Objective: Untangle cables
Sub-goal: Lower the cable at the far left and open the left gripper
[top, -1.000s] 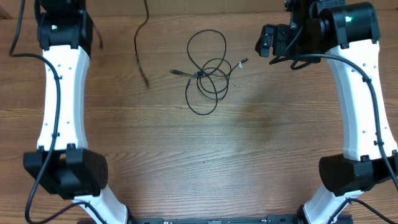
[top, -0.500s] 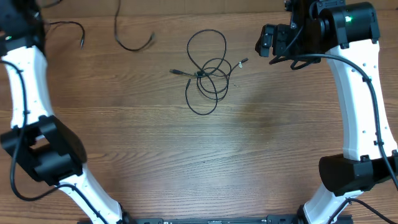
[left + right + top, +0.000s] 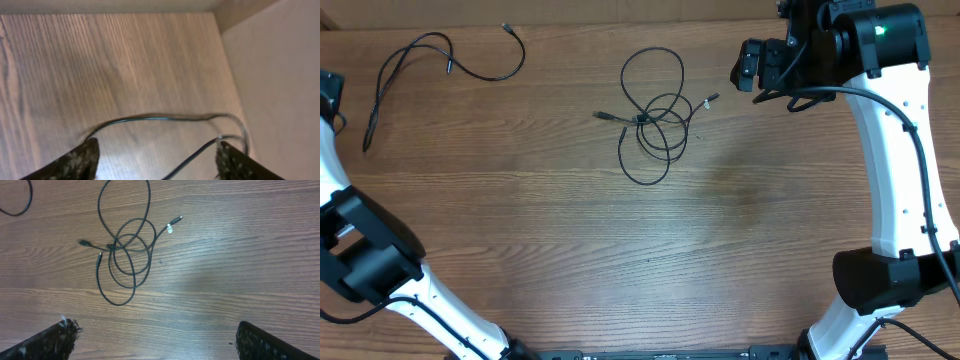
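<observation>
Tangle of thin black cords with small plug ends [image 3: 642, 118] lies in loose loops mid-table on the brown wooden tabletop [image 3: 720, 230], toward the far edge. A separate thin black cord [image 3: 485, 78] lies far-left below the left gripper [image 3: 157, 165], whose jaws are spread with nothing clamped. Right gripper [image 3: 160, 342] is spread wide, empty, beside the tangle.

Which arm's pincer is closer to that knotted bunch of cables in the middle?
Right. The right pincer hangs open just to the tangle's right; the left pincer is far off to its left, above a separate cable.
</observation>
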Robot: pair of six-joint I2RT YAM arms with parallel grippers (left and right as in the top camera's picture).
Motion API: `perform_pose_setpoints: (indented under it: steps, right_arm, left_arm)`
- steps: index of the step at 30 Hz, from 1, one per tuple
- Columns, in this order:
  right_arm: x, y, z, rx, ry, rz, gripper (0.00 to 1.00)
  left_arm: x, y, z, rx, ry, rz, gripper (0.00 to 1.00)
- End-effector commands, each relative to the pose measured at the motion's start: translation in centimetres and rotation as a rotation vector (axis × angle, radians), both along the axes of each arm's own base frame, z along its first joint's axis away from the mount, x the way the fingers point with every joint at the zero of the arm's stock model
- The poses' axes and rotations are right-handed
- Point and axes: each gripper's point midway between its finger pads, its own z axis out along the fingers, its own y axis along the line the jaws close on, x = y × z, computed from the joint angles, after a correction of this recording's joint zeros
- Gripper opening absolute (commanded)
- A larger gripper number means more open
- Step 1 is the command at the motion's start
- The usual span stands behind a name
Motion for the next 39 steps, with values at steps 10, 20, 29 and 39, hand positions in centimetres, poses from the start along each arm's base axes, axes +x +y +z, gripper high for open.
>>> perform_pose_setpoints:
  steps: [10, 20, 29, 39]
  right_arm:
    - [0.1, -0.1, 0.2, -0.004, -0.01, -0.003, 1.0]
    - [0.1, -0.1, 0.2, -0.004, -0.01, -0.003, 1.0]
    - [0.1, -0.1, 0.2, -0.004, -0.01, -0.003, 1.0]
    - [0.1, -0.1, 0.2, -0.004, -0.01, -0.003, 1.0]
  left_arm:
    - [-0.6, -4.7, -1.2, 0.063, 0.222, -0.311, 0.82]
    - [-4.4, -2.4, -2.3, 0.284, 0.575, -0.393, 0.79]
    - [-2.4, -5.9, -6.9, 0.31, 0.533, -0.756, 0.77]
    - [-1.1, -4.6, -7.9, 0.466, 0.529, -0.827, 0.26]
